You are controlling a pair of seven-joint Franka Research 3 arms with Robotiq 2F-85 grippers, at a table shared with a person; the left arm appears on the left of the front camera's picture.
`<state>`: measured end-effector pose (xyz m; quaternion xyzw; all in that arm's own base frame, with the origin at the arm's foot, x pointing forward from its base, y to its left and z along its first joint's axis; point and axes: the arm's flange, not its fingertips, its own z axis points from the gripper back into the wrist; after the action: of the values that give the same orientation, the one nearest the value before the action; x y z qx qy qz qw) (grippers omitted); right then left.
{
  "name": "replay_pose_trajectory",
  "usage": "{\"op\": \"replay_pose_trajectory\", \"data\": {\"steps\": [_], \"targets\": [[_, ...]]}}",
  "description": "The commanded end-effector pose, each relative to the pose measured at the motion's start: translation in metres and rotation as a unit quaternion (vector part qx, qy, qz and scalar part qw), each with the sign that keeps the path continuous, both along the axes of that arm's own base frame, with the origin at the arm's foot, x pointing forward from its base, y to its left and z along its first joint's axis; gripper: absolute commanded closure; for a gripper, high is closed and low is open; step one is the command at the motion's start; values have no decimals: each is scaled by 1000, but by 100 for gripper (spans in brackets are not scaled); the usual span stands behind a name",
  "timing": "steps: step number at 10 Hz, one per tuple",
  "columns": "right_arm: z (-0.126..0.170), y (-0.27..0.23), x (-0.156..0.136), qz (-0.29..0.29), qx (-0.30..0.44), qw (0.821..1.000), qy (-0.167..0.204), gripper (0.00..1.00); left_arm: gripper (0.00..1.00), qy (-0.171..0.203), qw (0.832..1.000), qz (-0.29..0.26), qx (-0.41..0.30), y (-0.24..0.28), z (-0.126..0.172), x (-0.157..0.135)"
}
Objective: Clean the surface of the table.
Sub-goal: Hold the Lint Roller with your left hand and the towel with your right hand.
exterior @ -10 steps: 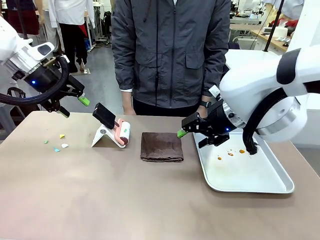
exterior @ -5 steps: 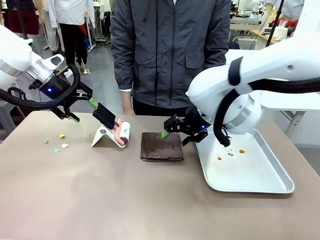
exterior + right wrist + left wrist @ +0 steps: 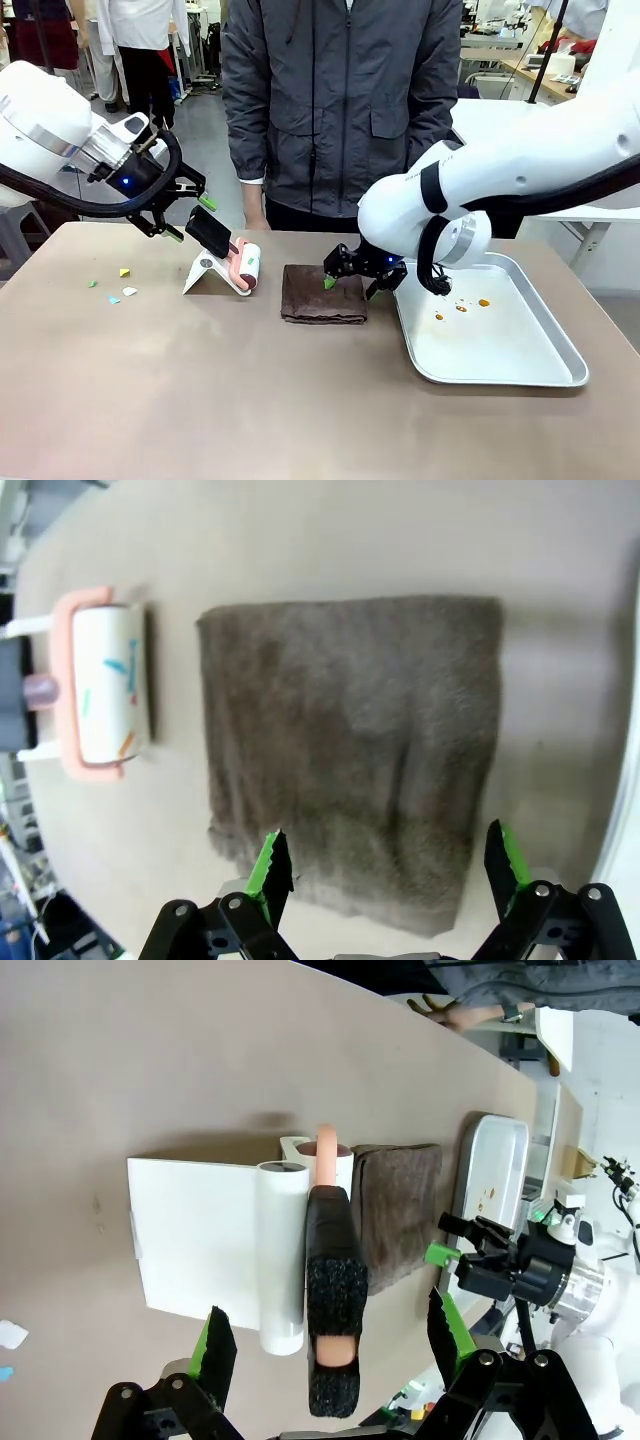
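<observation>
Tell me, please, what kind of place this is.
Probably a robotics laboratory: a white robot arm on each side of the large matte brownish-taupe table, and cluttered workbenches behind the person in a grey jacket.

tabletop [image 3: 250, 400]: smooth, matt
towel [image 3: 322, 294]: brown cloth, fuzzy nap
tray [image 3: 490, 350]: silvery metal, dull sheen
roller handle [image 3: 333, 1310]: black, rough-grained
roller frame [image 3: 326, 1148]: pink, smooth plastic

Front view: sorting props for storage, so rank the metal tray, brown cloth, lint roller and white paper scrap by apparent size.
1. metal tray
2. brown cloth
3. lint roller
4. white paper scrap
Similar depth, so the order holds.
</observation>
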<state>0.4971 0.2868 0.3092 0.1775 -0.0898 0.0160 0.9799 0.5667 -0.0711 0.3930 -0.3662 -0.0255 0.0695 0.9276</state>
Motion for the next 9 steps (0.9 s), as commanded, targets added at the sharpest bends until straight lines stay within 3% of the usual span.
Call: {"op": "replay_pose_trajectory", "data": {"steps": [1, 9], "targets": [[11, 23, 14, -29, -46, 999, 1, 0, 0, -4, 1000, -13, -11, 0, -2, 5], [-6, 48, 29, -91, -121, 988, 6, 0, 0, 1, 1000, -25, -14, -5, -2, 10]]}}
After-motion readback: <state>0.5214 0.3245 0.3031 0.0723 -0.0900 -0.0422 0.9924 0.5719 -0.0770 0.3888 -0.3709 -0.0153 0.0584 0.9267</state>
